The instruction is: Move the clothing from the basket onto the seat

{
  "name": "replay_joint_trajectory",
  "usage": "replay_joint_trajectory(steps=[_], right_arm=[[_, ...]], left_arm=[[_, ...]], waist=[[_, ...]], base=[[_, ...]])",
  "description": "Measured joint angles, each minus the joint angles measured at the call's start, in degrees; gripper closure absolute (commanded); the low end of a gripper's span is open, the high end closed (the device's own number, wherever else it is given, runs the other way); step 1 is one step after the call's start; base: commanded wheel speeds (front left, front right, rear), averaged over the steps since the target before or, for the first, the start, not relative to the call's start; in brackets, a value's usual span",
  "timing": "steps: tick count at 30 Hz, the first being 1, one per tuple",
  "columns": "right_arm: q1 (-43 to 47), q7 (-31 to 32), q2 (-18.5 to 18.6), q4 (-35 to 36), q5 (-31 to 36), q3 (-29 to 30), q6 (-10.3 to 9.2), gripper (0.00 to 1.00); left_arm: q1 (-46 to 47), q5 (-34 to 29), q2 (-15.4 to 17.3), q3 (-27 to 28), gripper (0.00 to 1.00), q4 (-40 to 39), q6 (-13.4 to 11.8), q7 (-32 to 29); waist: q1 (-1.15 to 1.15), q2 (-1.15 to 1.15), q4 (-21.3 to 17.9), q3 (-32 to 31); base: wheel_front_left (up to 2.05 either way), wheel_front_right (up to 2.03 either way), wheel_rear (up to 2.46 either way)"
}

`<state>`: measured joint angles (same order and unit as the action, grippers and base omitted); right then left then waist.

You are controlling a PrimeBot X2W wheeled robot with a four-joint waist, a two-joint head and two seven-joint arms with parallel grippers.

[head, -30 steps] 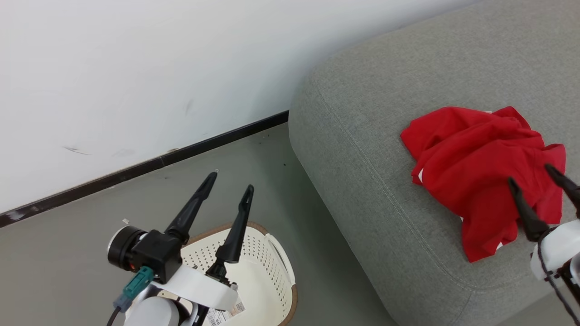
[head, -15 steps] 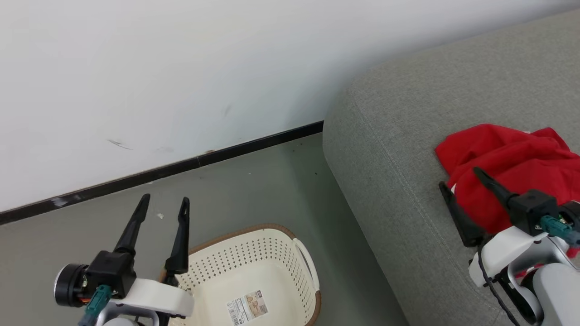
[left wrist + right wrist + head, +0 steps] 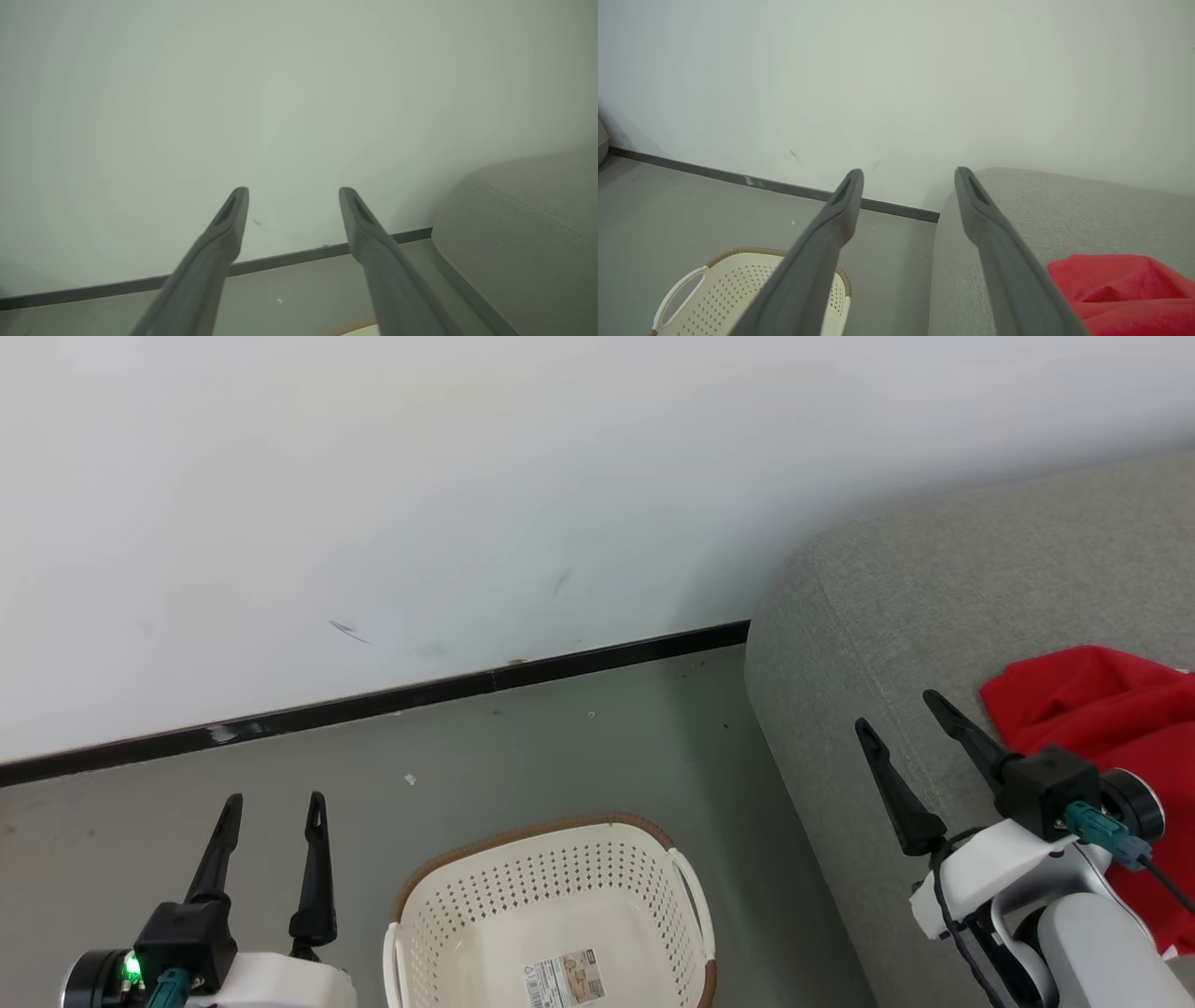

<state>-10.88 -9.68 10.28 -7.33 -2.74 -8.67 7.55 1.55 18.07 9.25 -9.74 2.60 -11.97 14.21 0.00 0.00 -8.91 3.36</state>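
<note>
grey seat [image 3: 840,616] bears clothing [image 3: 1102,709] cut off rightward; left pincer [image 3: 275,798], right pincer [image 3: 894,709] gape empty.

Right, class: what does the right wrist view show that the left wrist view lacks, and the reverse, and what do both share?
Right wrist view, not the left wrist view: the red clothing on the seat, the perforated side and white handle of the basket, and the open right gripper. Left wrist view, not the right: the open left gripper. Both share the white wall, dark skirting, grey floor, grey seat and the basket's brown rim, seemingly a sliver in the left wrist view.
</note>
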Motion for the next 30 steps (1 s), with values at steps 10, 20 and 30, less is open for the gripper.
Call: replay_joint_trajectory(steps=[10, 20, 30], right_arm=[[3.19, -1.66, -3.6, -0.9, 3.16, 3.49, -0.01, 0.0], [7.3, -2.93, -6.62, -0.74, 5.71, 7.62, -0.01, 0.0], [10.73, -3.44, -7.43, -0.31, 6.55, 9.55, -0.01, 0.0]], left_arm=[[-2.32, 0.03, -0.05, 1.05, 0.0, 0.22, -0.49, 0.01], [-3.03, 0.01, -0.12, 0.03, 0.0, 1.07, 0.04, 0.08], [-3.25, 0.1, -0.13, -0.37, 0.0, 2.77, 1.03, 0.08]], waist=[[0.0, 0.0, 4.43, -2.67], [0.0, 0.0, 7.34, -4.9], [0.0, 0.0, 8.45, -6.22]], base=[[0.0, 0.0, 0.0], [0.0, 0.0, 0.0], [0.0, 0.0, 0.0]])
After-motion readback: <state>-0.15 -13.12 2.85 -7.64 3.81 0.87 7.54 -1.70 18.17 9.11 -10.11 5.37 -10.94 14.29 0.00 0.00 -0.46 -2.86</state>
